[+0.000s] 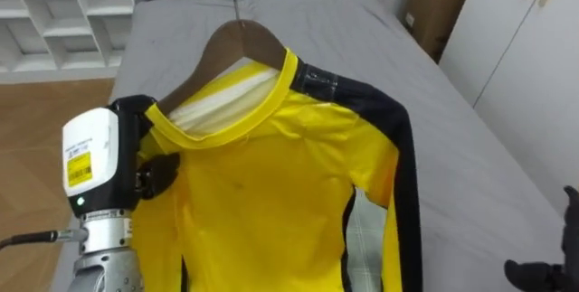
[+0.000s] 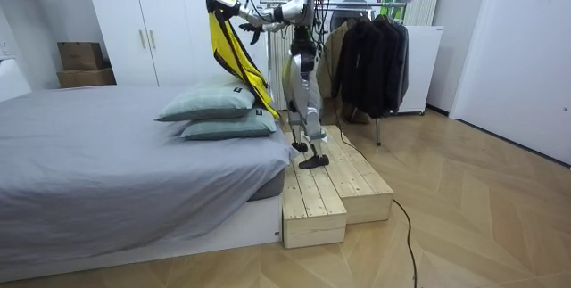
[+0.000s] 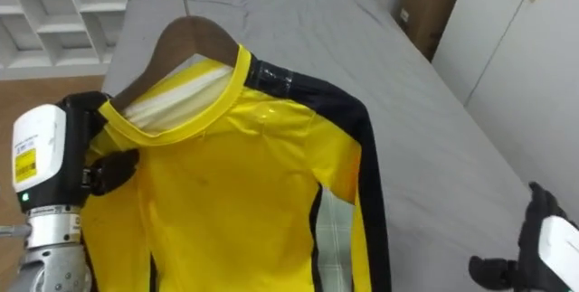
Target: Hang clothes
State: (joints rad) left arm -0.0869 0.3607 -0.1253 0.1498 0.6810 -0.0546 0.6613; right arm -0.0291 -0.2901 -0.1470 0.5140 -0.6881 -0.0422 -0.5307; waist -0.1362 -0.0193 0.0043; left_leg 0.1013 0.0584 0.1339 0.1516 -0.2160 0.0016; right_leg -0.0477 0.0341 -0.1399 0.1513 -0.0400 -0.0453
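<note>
Head eyes close above yellow shirt (image 1: 262,193) and bed (image 1: 470,147); room camera distant.

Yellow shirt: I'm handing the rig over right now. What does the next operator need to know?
Left hand: shut on the yellow shirt at its shoulder, holding it up over the bed.
Right hand: open, empty, low on the right.
Done: the shirt sits on the wooden hanger.
Left: the hanger is not yet hung. Probably turn and hook it beside the dark clothes hanging behind the robot.
</note>
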